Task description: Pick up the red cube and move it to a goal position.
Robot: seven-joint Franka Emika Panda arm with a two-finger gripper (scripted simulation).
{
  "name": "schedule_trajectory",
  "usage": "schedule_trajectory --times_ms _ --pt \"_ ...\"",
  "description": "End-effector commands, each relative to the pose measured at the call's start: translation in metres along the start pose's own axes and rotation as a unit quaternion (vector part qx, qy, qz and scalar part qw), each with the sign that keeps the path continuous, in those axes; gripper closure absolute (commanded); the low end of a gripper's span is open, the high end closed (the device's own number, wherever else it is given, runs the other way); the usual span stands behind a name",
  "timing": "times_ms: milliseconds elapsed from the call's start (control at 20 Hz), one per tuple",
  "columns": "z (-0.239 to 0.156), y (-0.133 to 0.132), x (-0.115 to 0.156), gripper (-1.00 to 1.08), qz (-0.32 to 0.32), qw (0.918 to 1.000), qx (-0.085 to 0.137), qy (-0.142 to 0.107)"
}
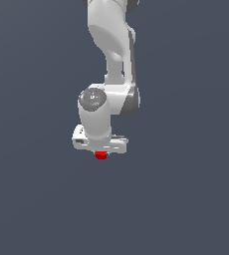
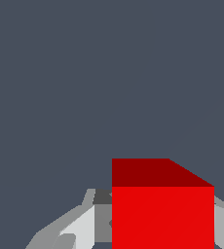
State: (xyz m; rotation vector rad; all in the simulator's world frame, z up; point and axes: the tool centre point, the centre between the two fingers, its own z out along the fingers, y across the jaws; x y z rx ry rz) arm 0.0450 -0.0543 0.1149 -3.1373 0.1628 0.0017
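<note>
The red cube (image 1: 101, 155) is a tiny bright red block right under the white hand in the exterior view. My gripper (image 1: 101, 152) points down at it, and its fingers are hidden there behind the hand and the cube. In the wrist view the red cube (image 2: 162, 214) fills the space between the grey fingers (image 2: 84, 228). One finger lies against each side of it. My gripper (image 2: 162, 233) is shut on the cube.
The white arm (image 1: 111, 45) comes down from the top of the exterior view. All around is a plain dark grey-blue surface (image 1: 186, 199) with no other objects, edges or goal mark in sight.
</note>
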Motion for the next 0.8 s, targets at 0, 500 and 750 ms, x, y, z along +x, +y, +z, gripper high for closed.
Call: schedule_trajectory --times_ms 0,500,750 --pt "-0.022 -0.002 -0.006 1.08 0.0 1.0 0.0 0.0" --pt "-0.08 -0.008 -0.019 1.08 0.0 1.0 0.0 0.0" --pt "-0.088 -0.009 -0.02 1.08 0.0 1.0 0.0 0.0"
